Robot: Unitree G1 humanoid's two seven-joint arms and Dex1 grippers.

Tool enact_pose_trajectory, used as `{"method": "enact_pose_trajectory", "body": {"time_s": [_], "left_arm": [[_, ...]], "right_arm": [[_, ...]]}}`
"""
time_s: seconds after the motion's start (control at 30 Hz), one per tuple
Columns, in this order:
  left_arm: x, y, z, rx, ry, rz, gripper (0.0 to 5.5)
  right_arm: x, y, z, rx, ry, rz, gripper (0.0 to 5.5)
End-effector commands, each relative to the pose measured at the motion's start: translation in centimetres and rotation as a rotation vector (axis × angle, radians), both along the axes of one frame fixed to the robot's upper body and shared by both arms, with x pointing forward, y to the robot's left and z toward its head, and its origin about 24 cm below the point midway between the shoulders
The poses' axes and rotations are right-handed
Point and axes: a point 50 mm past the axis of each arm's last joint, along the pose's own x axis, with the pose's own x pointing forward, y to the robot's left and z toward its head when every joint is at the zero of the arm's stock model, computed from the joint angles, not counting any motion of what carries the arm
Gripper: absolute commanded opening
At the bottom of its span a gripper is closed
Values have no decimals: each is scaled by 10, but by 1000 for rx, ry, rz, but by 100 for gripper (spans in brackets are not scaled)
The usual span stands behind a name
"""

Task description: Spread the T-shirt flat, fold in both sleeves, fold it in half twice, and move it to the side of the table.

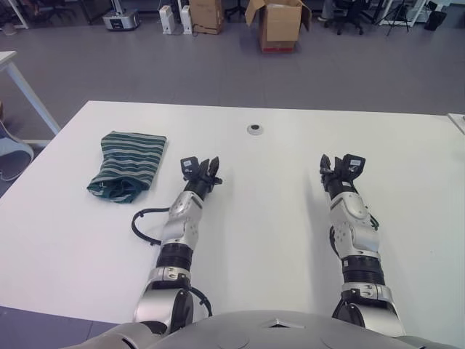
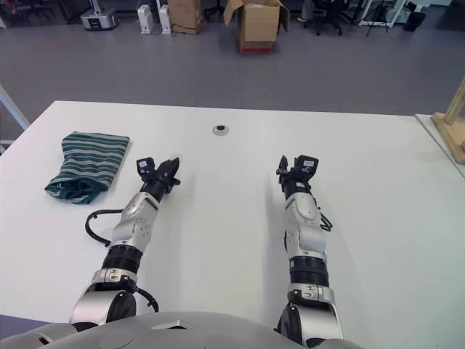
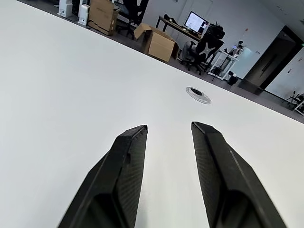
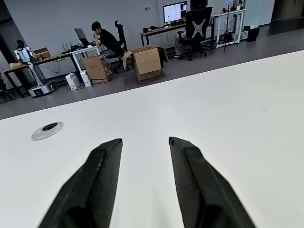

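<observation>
Lying folded near the table's (image 1: 261, 218) left edge, the striped T-shirt (image 1: 127, 166) sits just beside the left gripper (image 1: 212, 167). Left gripper and right gripper (image 1: 327, 167) move above mid-table, fingers moderately parted over bare tabletop.

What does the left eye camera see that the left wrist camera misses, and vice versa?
Left eye view: the folded striped T-shirt at the left of the table, and the right gripper. Left wrist view: a lit monitor behind. Both: the left gripper, fingers open, the table, its round cable port, a cardboard box.
</observation>
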Motion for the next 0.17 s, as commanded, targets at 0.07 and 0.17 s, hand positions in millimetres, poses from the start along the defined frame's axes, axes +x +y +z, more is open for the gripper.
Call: {"method": "enact_pose_trajectory", "body": {"time_s": [0.07, 0.17], "left_arm": [[6, -12, 8, 12, -49, -50, 170], [7, -7, 6, 11, -42, -31, 170]], "right_arm": [[1, -8, 0, -32, 2, -25, 184], [-4, -9, -4, -30, 13, -37, 184]]}}
